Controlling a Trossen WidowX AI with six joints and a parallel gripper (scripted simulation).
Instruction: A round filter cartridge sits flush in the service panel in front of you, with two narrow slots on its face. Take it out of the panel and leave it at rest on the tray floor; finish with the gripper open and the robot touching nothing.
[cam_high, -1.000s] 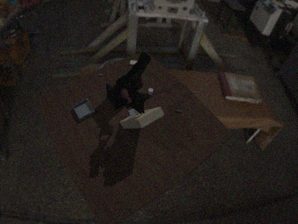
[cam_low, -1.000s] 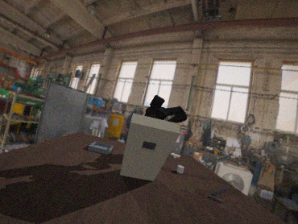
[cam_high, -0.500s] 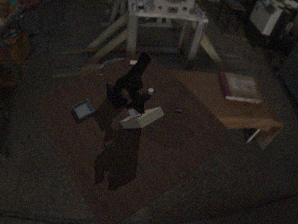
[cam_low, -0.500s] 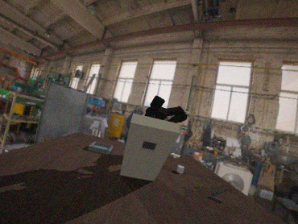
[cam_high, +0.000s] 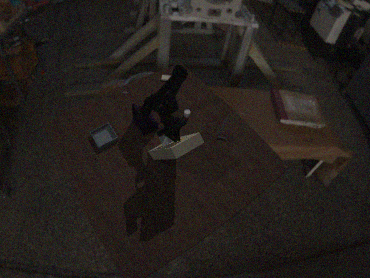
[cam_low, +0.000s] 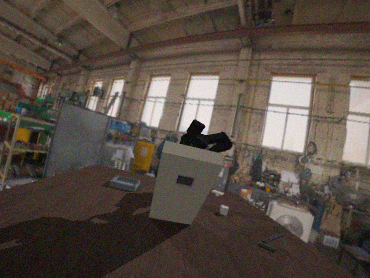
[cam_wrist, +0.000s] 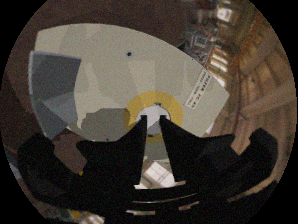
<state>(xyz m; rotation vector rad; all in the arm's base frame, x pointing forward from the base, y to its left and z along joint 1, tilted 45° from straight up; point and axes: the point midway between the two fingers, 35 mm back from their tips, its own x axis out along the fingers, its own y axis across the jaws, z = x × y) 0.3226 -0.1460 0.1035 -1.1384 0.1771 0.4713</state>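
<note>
The cream service panel box stands on the brown floor; it also shows in the exterior view. In the wrist view its face holds the round cartridge, a yellow ring with a pale centre, sitting flush. My gripper is at the cartridge face, its two dark fingers a narrow gap apart with the tips at the pale centre, inside the ring. Nothing is clamped between them. The slots are hidden by the fingers. The black arm leans over the panel top. The small grey-blue tray lies to the panel's left.
A small white cylinder stands beside the panel. A wooden table with a book is to the right. A white trestle table stands at the back. The scene is dim.
</note>
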